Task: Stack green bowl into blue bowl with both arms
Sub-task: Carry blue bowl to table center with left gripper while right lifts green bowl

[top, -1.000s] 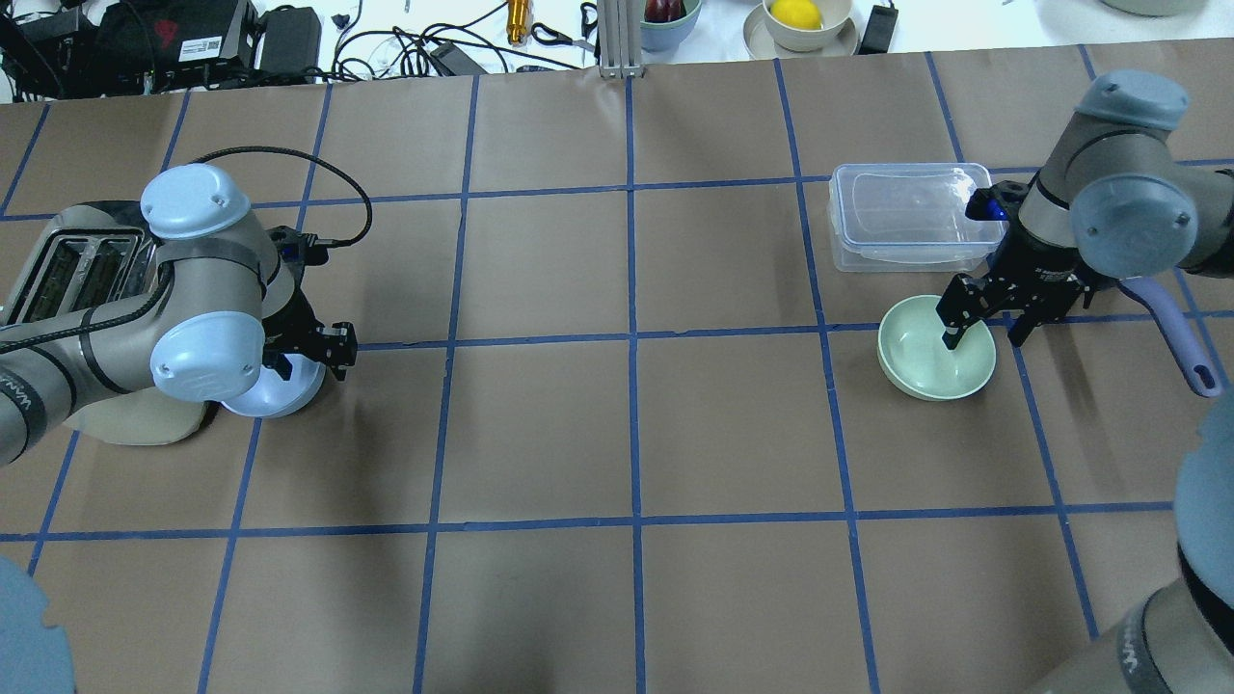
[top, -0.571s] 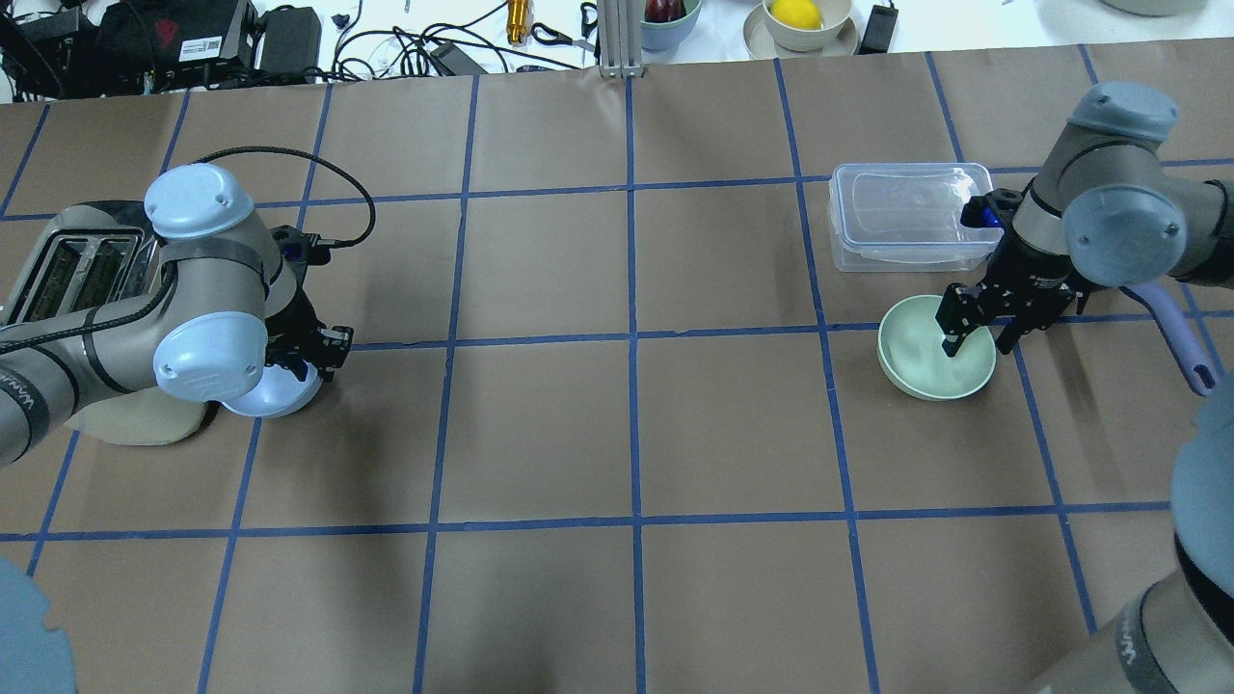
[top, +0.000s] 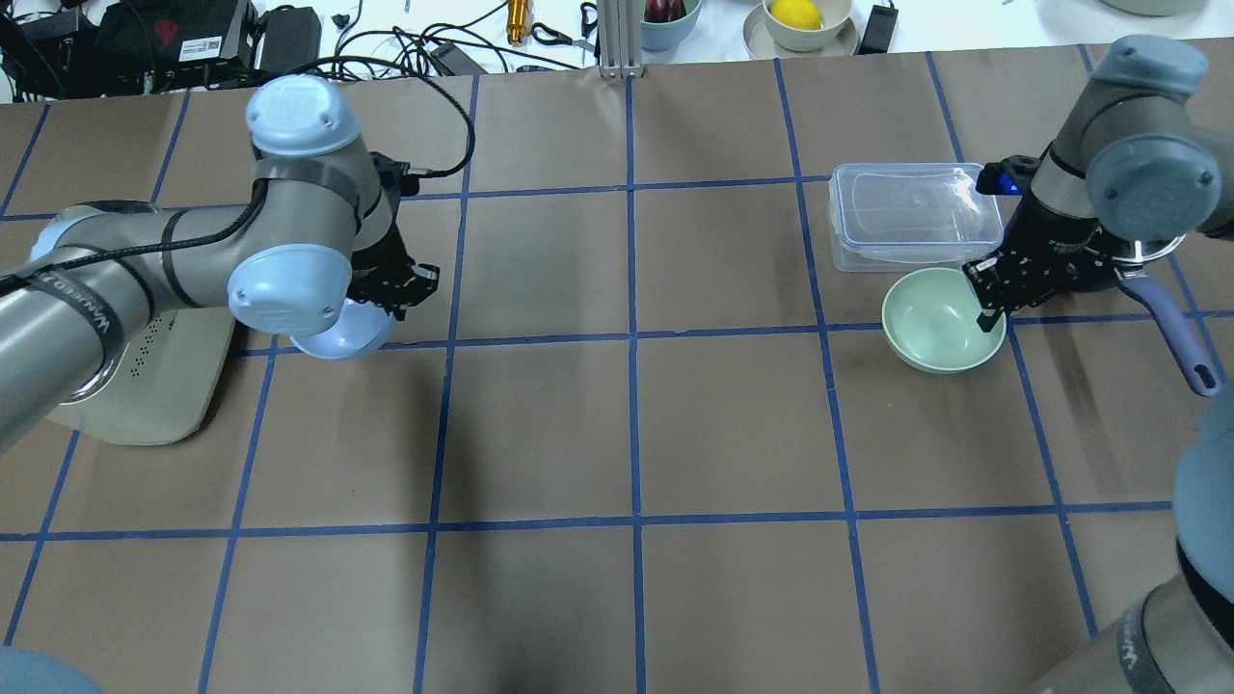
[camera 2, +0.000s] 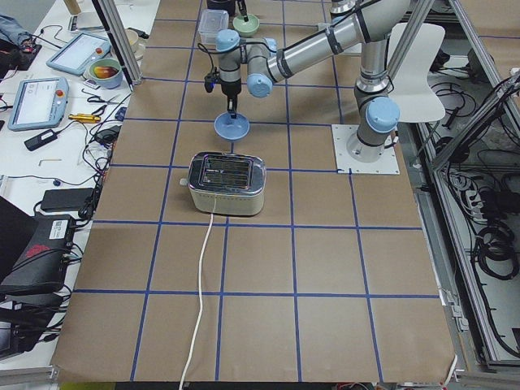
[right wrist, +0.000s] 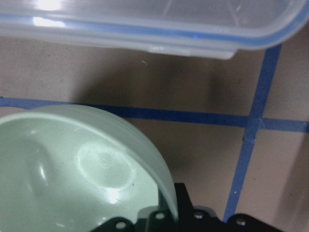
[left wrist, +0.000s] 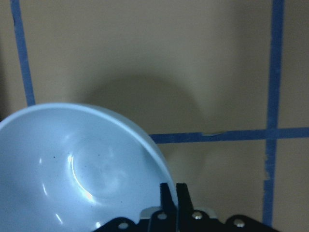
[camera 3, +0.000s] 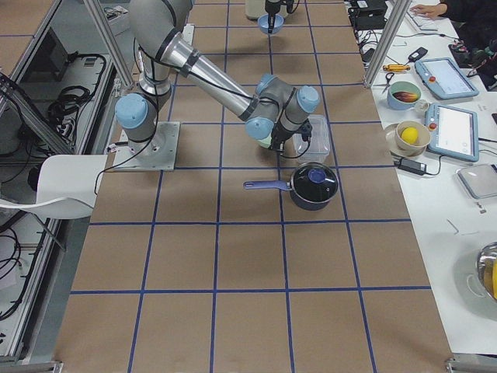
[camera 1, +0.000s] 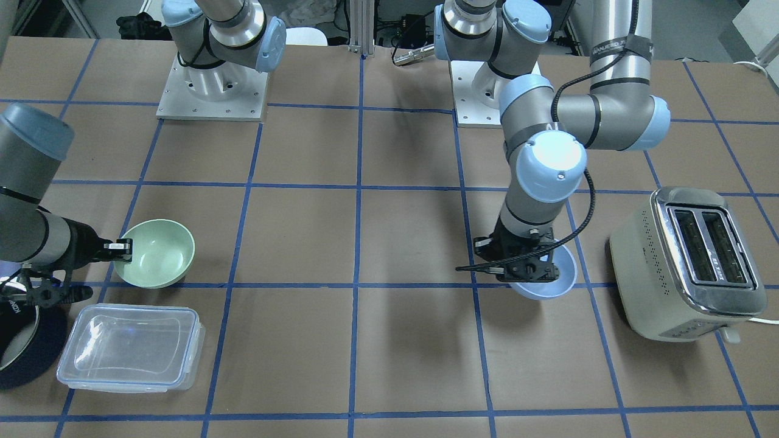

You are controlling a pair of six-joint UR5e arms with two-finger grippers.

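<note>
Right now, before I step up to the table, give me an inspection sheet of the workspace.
Surface: table covered in brown paper with a blue tape grid.
Job's things: blue bowl held off the surface; green bowl far from it; not stacked yet.
Clutter: toaster, clear lidded container, navy saucepan.
End effectors: left end effector shut on blue bowl's rim; right end effector shut on green bowl's rim.
Cables: black cable along the left arm; white toaster cord trailing across the table.
Surroundings: tablets and a lemon on the side bench.
</note>
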